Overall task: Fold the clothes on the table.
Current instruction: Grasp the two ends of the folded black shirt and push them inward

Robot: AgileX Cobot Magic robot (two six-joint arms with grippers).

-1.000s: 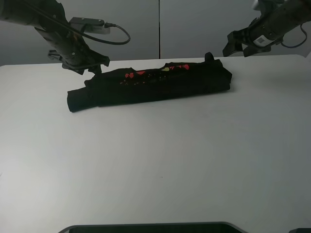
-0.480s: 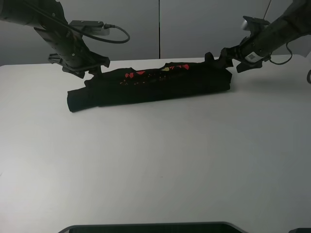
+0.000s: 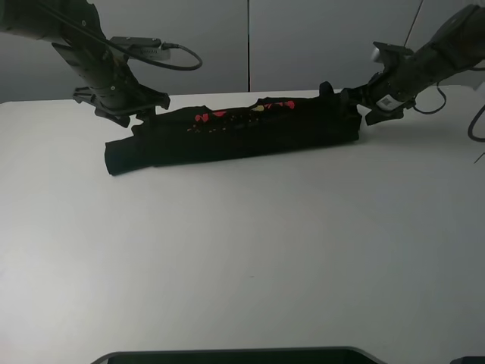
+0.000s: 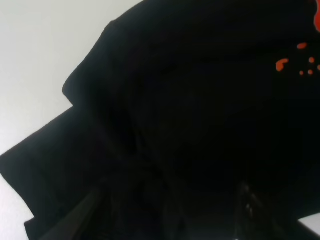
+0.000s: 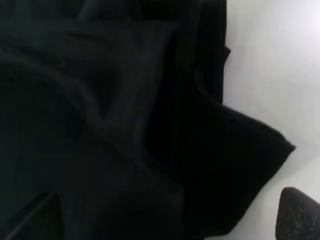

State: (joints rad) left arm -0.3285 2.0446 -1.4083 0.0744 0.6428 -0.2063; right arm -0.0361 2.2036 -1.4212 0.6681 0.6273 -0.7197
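Observation:
The black T-shirt [image 3: 235,133] lies folded into a long strip across the far part of the white table [image 3: 242,258], with red and yellow print showing along its top edge. My left gripper [image 3: 129,115] is at the strip's left back end, open, its fingers spread just over the cloth. In the left wrist view [image 4: 167,205] black fabric [image 4: 190,110] fills the frame between the two dark fingers. My right gripper [image 3: 358,102] is at the strip's right end, open. In the right wrist view [image 5: 165,220] its fingertips [image 5: 300,212] straddle the bunched cloth [image 5: 125,125].
Grey wall panels [image 3: 303,38] stand behind the table's far edge. A dark object [image 3: 242,356] sits along the front edge. White tabletop stretches in front of the shirt and on both sides.
My right gripper has come down and to the left from the air to the shirt's right end. My left gripper has lowered slightly at the left end. The shirt has not moved.

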